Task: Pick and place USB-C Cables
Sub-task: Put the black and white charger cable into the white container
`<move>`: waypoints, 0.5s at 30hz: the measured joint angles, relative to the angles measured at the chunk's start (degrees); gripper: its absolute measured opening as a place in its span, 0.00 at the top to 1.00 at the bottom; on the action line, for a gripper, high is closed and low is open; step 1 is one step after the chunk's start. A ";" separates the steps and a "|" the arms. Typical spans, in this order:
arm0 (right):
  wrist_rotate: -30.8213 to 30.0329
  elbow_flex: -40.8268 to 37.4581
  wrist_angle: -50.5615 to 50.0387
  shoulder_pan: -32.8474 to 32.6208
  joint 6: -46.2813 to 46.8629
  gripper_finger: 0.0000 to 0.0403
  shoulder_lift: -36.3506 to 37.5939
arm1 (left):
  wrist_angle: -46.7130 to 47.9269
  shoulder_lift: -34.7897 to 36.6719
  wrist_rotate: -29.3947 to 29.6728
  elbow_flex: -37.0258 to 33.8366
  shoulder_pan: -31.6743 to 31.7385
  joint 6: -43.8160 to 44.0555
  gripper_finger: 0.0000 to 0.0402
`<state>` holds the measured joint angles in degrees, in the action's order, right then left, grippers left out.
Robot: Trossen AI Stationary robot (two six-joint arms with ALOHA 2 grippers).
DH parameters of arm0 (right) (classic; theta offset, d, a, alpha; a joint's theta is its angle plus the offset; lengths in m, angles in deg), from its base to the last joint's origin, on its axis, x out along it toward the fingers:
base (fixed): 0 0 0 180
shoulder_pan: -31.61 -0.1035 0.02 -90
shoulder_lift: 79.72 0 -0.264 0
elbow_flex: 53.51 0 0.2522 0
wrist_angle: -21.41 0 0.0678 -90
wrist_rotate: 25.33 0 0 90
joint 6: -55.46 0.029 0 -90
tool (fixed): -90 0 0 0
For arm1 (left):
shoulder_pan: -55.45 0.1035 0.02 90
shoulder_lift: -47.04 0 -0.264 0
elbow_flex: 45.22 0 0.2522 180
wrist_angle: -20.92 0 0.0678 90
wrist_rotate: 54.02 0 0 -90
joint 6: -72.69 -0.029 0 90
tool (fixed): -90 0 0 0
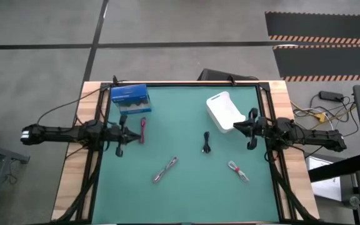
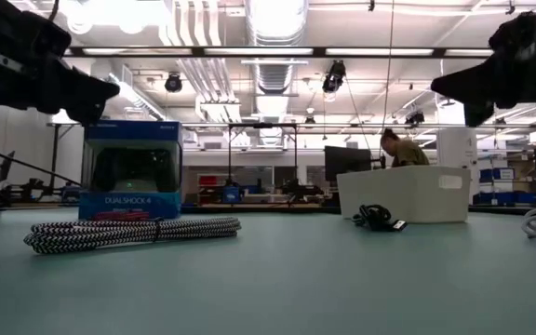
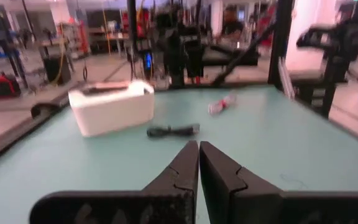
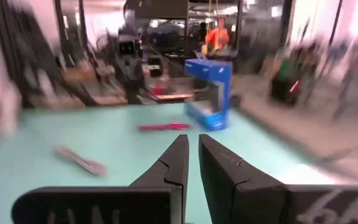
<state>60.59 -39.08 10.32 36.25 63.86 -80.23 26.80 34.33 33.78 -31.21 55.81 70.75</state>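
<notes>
Four USB-C cable bundles lie flat on the green mat: a red one (image 1: 143, 130) near the blue box, a black one (image 1: 207, 144) mid-table, a silver-grey one (image 1: 165, 170) toward the near edge, and a white-and-red one (image 1: 237, 170) at near right. My left gripper (image 1: 133, 133) hovers level at the mat's left side, beside the red cable and clear of it, shut on nothing (image 3: 198, 148). My right gripper (image 1: 237, 128) hovers level at the right side, by the white bin, fingers shut with only a slit between them (image 4: 192, 142).
A blue box (image 1: 130, 98) stands at the far left of the mat and a white bin (image 1: 225, 111) at the far right. A black frame rail (image 1: 186, 84) runs along the mat's edges. A person (image 2: 400, 149) sits in the room beyond the table.
</notes>
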 joint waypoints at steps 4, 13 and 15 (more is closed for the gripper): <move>-0.39 0.00 6.09 0.10 16.15 0.93 -0.42 | -2.68 0.26 0.03 0.28 0.00 0.04 1.00; 2.65 2.08 15.85 -0.10 10.33 0.93 -3.78 | -19.20 -0.58 0.11 0.24 -0.02 4.56 1.00; 2.58 3.25 15.78 -0.10 8.98 0.93 -4.77 | -30.50 -1.04 -0.50 0.24 -0.09 13.61 1.00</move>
<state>63.18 -35.83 26.10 36.14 72.83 -85.01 -3.70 33.29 33.28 -30.97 55.73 84.36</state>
